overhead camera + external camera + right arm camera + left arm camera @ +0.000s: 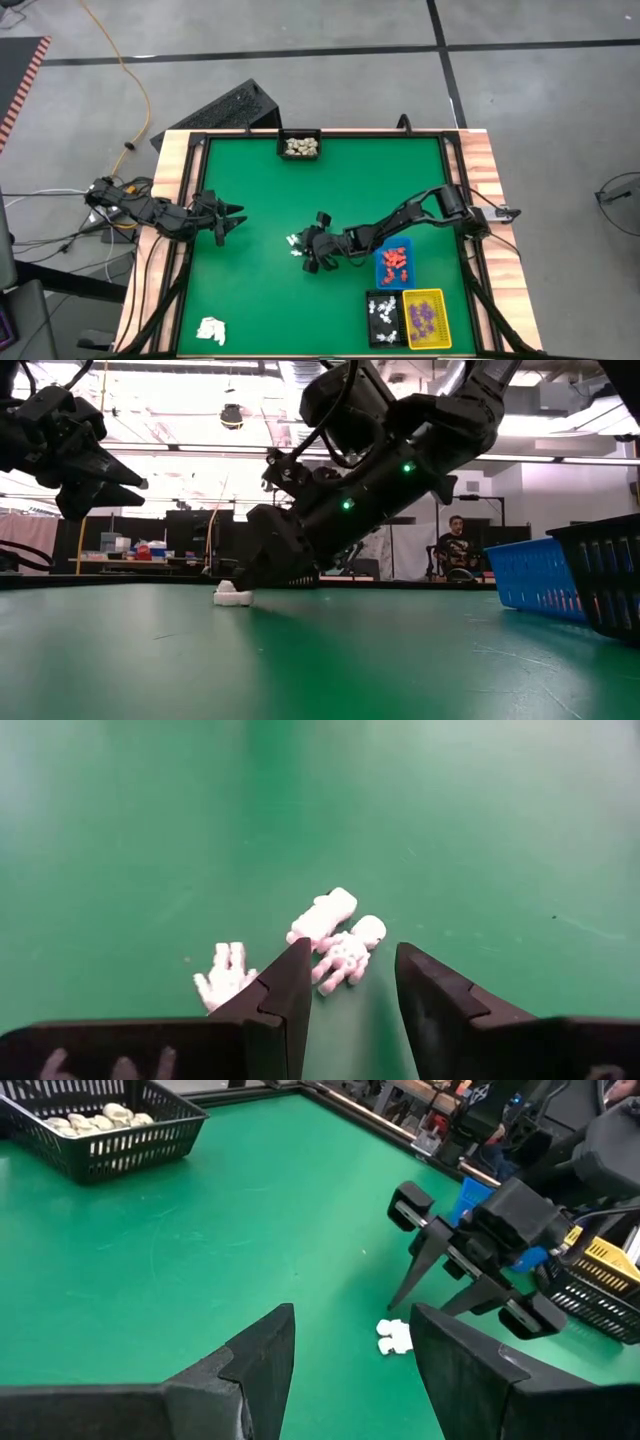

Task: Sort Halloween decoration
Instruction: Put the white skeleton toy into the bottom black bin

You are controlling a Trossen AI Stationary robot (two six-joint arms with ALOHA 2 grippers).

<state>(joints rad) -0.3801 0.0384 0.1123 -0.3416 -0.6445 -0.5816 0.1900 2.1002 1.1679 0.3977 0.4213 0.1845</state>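
The right gripper is hanging low over the middle of the green felt-topped table, its dark fingers standing apart and straddling a small cluster of tiny white figurine pieces lying on the felt. One piece is lying between the fingertips; whether either finger is touching it cannot be told, and a third piece is lying just outside the left-hand finger in the wrist picture. From table height the arm's bulk is hiding most of the cluster, leaving only one white piece showing. The left gripper is waiting above the table's left side, jaws apart and empty. Sorted pieces are lying in small plastic baskets: cream ones in a black basket at the far edge, orange-red ones in a blue basket, white ones in a second black basket, purple ones in a yellow basket; their shapes are too small to make out. A crumpled white wad is lying near the front left corner. A seated person is showing in the room behind.
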